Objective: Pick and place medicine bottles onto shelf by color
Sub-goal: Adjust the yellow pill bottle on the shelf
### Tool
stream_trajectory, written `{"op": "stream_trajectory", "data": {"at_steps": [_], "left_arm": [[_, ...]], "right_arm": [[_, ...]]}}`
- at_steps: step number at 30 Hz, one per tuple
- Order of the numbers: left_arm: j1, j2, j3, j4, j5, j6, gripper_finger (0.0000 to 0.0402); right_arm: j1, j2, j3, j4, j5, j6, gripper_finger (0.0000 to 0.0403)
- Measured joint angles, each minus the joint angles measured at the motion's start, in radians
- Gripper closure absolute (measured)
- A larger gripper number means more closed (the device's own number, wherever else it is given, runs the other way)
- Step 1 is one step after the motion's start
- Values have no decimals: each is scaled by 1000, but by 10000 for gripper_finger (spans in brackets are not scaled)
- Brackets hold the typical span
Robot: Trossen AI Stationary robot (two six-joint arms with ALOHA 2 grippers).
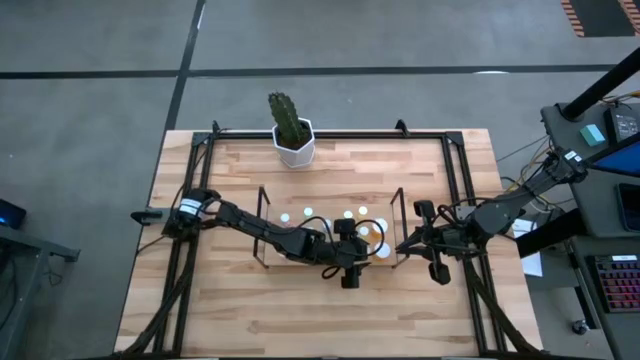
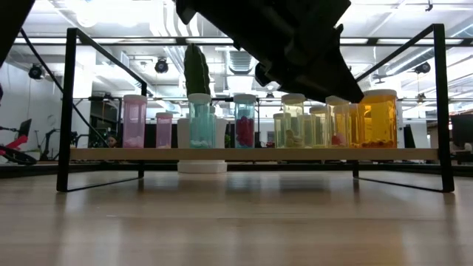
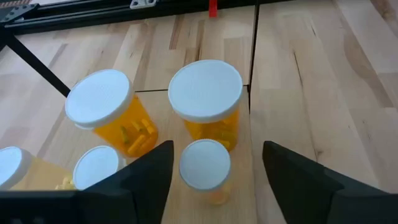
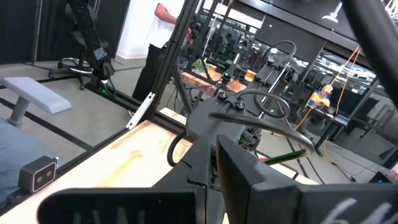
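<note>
Where wood table (image 1: 250, 310) ends, grey floor (image 1: 90, 100) — cactus pot (image 1: 294, 148) at edge.

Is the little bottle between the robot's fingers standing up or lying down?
Standing up. The left wrist view shows the small bottle's round white cap from above, sitting level on the shelf between the left hand's spread fingers.

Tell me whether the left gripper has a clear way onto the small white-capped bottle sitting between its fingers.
Probably yes. The left gripper stands open, its fingers on either side of the small bottle. The two larger orange bottles stand just beyond it on the shelf, close but not between the fingers.
</note>
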Motion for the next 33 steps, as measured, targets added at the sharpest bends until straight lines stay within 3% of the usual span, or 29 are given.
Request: {"op": "stream_trajectory", "data": {"at_steps": [13,33], "left_arm": [[0,0,0,-4,-1,-1,247],[-1,0,0,-8,-27,-2,259]], "right_arm": [[0,0,0,0,0,0,385],[0,0,0,-2,0,0,385]]}}
